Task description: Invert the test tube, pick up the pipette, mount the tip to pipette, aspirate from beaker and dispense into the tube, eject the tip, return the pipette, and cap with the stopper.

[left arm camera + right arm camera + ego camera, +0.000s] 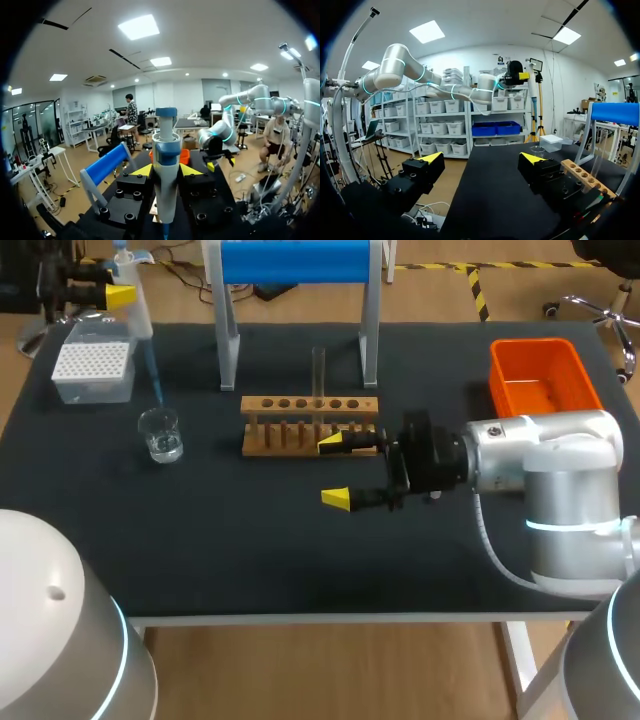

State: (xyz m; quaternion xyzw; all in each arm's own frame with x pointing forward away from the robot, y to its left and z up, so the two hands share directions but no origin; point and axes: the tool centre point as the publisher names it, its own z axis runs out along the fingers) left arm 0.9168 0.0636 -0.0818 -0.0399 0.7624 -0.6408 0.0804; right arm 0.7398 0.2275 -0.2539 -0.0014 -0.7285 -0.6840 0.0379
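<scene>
Could topple the beaker (160, 435) under the pipette (165, 165) clamped between the left jaws if lowered off-centre (depth hard to judge), or clip the tube (319, 365) racked just beside the wide-open, empty right jaws.

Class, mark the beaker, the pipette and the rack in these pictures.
beaker (160, 435): head view, on its glass wall.
pipette (165, 165): left wrist view, on its white body.
rack (252, 404): head view, on its top bar, at the end nearest the beaker.
</scene>
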